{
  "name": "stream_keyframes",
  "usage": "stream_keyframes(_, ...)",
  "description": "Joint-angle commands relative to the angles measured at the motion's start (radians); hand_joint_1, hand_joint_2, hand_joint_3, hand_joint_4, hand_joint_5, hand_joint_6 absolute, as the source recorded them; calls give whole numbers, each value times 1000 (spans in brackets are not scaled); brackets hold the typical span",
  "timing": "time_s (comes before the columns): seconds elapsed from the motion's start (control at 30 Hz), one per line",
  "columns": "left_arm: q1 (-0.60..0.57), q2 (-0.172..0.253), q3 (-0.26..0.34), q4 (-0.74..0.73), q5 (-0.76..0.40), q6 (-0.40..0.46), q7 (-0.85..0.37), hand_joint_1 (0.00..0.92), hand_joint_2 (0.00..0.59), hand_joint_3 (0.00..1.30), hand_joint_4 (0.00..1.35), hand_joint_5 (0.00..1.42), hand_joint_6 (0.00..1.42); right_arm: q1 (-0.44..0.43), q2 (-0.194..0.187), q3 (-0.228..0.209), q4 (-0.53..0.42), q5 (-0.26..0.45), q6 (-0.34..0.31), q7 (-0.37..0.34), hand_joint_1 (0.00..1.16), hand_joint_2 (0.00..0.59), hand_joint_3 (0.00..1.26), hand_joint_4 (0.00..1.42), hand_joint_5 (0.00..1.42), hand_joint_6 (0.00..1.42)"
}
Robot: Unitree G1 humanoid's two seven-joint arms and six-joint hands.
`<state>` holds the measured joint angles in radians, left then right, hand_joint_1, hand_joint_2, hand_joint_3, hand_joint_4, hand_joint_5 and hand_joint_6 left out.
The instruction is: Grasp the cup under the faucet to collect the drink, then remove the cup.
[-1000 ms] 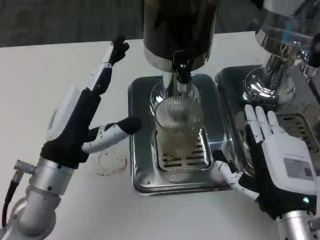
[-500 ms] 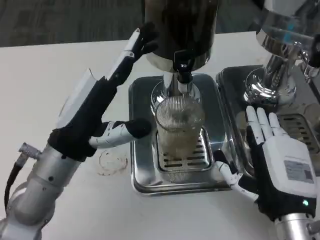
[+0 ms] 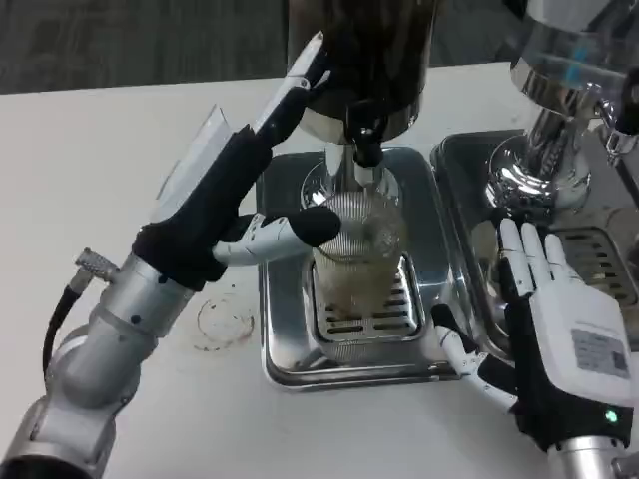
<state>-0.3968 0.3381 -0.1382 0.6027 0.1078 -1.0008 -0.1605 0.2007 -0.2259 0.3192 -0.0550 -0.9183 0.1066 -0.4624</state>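
Head view:

- A ribbed clear glass cup [image 3: 357,254] stands upright on the slotted drain grate [image 3: 361,309] of a steel drip tray [image 3: 285,354], near the middle of the white table [image 3: 90,180]. There is pale liquid in its lower part.
- The cup sits directly below the black faucet [image 3: 363,150] of a dark drink dispenser [image 3: 361,60], whose body rises at the tray's far edge.
- The left hand [image 3: 235,215] reaches in from the tray's left edge. Its fingers [image 3: 300,85] are spread wide and point up along the dispenser body, and its black-tipped thumb [image 3: 300,228] lies at the cup's left wall. Whether the thumb touches the glass I cannot tell; the hand has no hold closed around the cup.
- The right hand [image 3: 559,339] hovers, back upward, fingers straight and apart, holding nothing, at the tray's right edge. Its thumb [image 3: 461,349] points toward the cup.
- A second steel dispenser [image 3: 559,90] stands on its own tray at the table's far-right corner.
- A faint ring-shaped wet mark [image 3: 222,321] lies on the table just left of the drip tray.
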Motion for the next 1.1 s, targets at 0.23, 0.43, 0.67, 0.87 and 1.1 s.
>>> stream_keyframes(0.23, -21, -26, -6, 41, 12, -12, -52, 0, 0, 0, 0, 126, 81, 9, 11, -4, -11, -10, 6, -27, 349, 360, 3, 0, 0, 145)
stream_keyframes(0.43, 2, -39, -9, 9, 4, -28, -76, 0, 0, 3, 0, 164, 107, 11, 12, -7, -12, -6, 7, -24, 353, 365, 3, 0, 0, 146)
stream_keyframes(0.67, 22, -41, -14, -28, 28, -47, -75, 0, 0, 42, 0, 198, 153, 8, 10, -6, -11, -5, 6, -17, 357, 367, 3, 0, 0, 146)
stream_keyframes(0.87, 39, -31, -13, -56, 82, -60, -59, 0, 0, 80, 0, 215, 181, 7, 8, -9, -13, -4, 8, -12, 375, 371, 3, 0, 0, 159)
stream_keyframes(1.1, 56, -2, -8, -82, 190, -83, -3, 0, 3, 103, 5, 226, 191, 3, 8, -9, -9, 3, 4, -9, 384, 374, 5, 0, 0, 163)
